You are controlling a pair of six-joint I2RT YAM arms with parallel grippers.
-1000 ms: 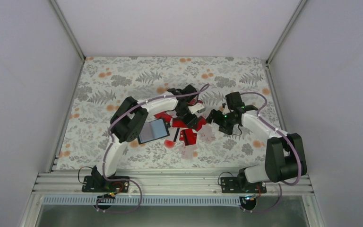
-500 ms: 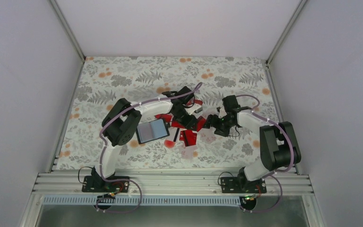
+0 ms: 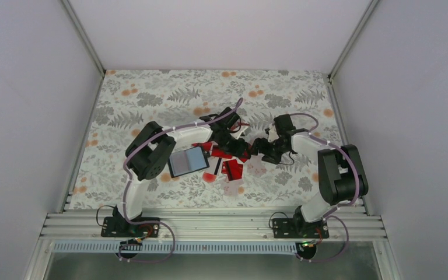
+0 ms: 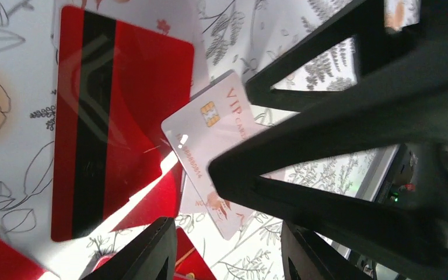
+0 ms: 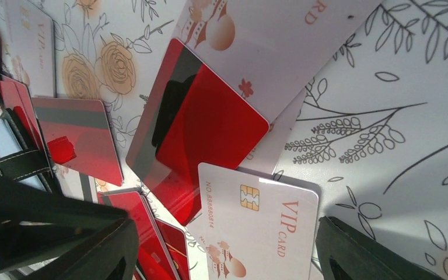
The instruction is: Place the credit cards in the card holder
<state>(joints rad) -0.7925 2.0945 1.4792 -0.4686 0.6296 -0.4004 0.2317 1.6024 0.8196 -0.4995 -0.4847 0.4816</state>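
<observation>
Several red credit cards (image 3: 228, 163) lie scattered mid-table, mixed with white VIP cards. The black card holder (image 3: 188, 161) lies open to their left, its grey-blue face up. My left gripper (image 3: 237, 144) hangs open low over the pile. In its wrist view a red card with a black stripe (image 4: 116, 116) lies ahead, and a white VIP card's (image 4: 210, 125) corner sits between the open left gripper (image 4: 224, 256) jaws. My right gripper (image 3: 259, 149) faces it closely. The right gripper (image 5: 221, 256) jaws straddle a flat white VIP card (image 5: 262, 233), with a gap on the left side.
The two grippers nearly touch over the pile; the right one's black fingers (image 4: 350, 116) fill much of the left wrist view. A red striped card (image 5: 204, 122) lies on another white card (image 5: 280, 46). The floral cloth (image 3: 151, 99) covers the table between white walls.
The right gripper has moved left onto the card pile and its jaws have narrowed somewhat. The left gripper shifted slightly toward it. The card holder has not moved.
</observation>
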